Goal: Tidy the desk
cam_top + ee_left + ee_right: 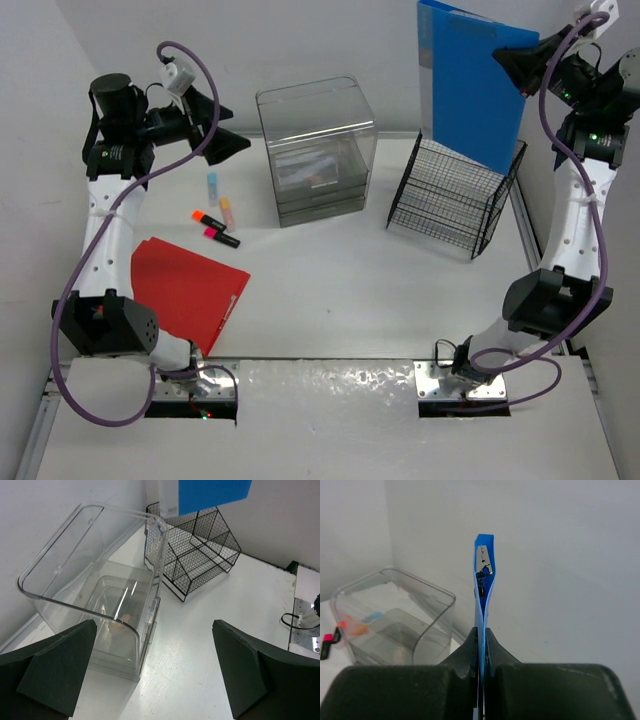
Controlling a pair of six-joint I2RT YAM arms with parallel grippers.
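Note:
The white desk (340, 280) holds everything. My right gripper (520, 65) is shut on a blue folder (470, 80) and holds it upright, its lower corner over the black wire rack (455, 195). In the right wrist view the jaws (481, 640) pinch the folder's edge (483, 580). My left gripper (225, 135) is open and empty, raised beside the clear drawer box (315, 150). In the left wrist view its fingers (55, 670) stand wide apart over bare desk (200, 645), with the box (100, 605), the rack (195, 555) and the folder (215, 492) beyond.
A red folder (190, 285) lies flat at the front left. Several highlighters lie left of the box: a blue one (213, 182), a peach one (227, 210), an orange one (208, 218), a pink one (220, 236). The arm base plates stand at the near edge.

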